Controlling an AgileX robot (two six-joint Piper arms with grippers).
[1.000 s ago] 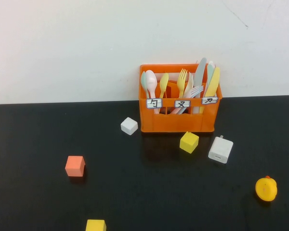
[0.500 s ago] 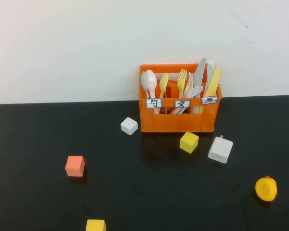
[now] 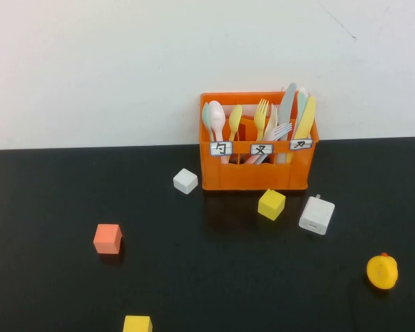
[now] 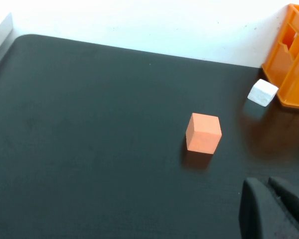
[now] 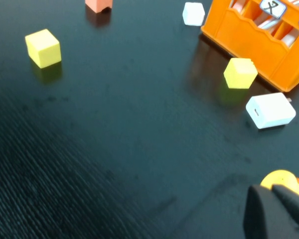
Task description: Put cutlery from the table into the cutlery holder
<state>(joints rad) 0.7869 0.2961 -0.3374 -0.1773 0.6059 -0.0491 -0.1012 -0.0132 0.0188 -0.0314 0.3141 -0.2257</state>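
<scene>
Knives already parked in the crate

Both knives (image 3: 299, 117) stood handle-down, blades up, in the orange crate (image 3: 256, 173) by the table's (image 3: 48, 277) far edge; left gripper (image 4: 275, 209) and right gripper (image 5: 276, 211) hung low, pinched closed, empty.

place: lab test bench — bare white wall (image 3: 124, 62) | black table (image 3: 214, 277)

Left gripper (image 4: 275, 211) closed, empty, low over the desk (image 4: 89, 149). Right gripper (image 5: 276, 211) closed, empty, also above the desk. Neither arm shows in the high view.
</scene>
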